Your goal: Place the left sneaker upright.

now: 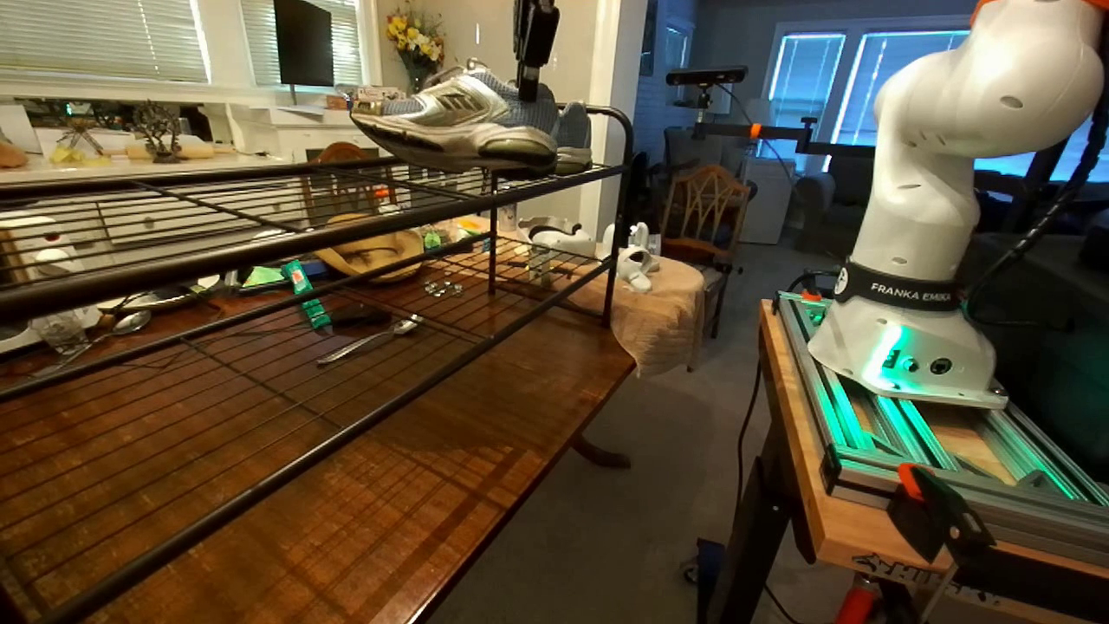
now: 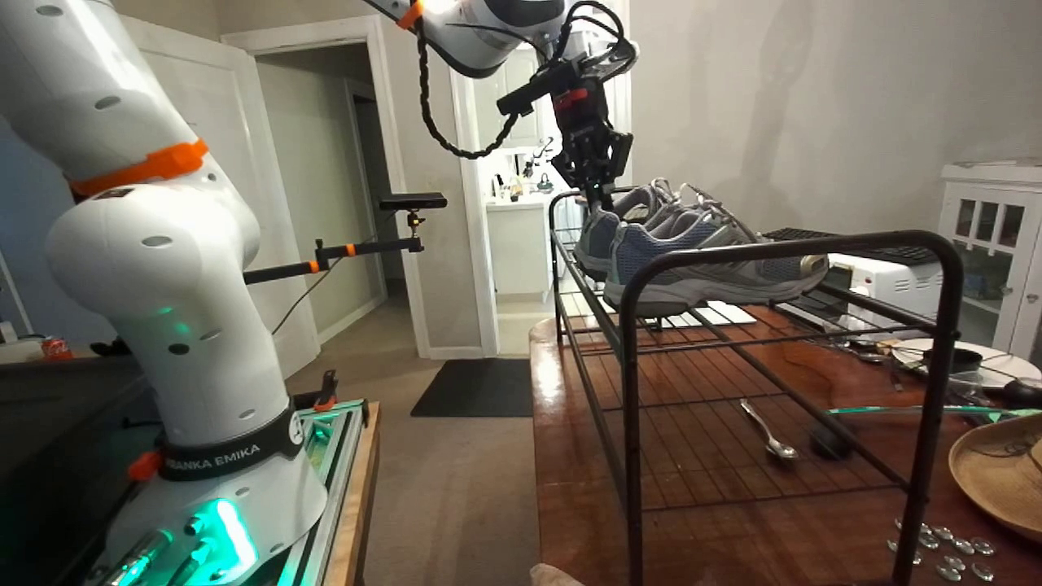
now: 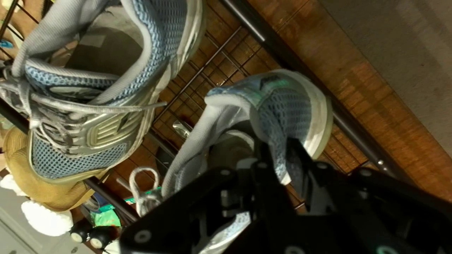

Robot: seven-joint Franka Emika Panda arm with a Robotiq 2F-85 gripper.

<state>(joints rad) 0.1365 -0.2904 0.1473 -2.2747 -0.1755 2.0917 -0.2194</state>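
Left sneaker (image 3: 291, 113): open mesh cloth wraps the heel below a padded fabric collar, over a smooth, rubber-look sole.
Other sneaker (image 3: 116, 130): coarse mesh covers the toe; side panels carry a metallic sheen, laces are woven cord.
Gripper (image 3: 278, 151): matt, hard-surfaced links, dotted with metallic screw heads.
Robot arm (image 2: 220, 374): smooth, plastic-look shell, softly glossy.
Shoe rack (image 2: 879, 241): smooth metal bars, faintly shiny.
Table (image 1: 485, 442): polished wood, scuffed in places.
Spoon (image 2: 779, 448): bright, shiny metal.
Hat (image 3: 39, 190): matt woven straw.

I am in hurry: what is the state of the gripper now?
Gripper: slightly open and opening, letting go of the whitish-soled grey-blue mesh sneaker near its heel.
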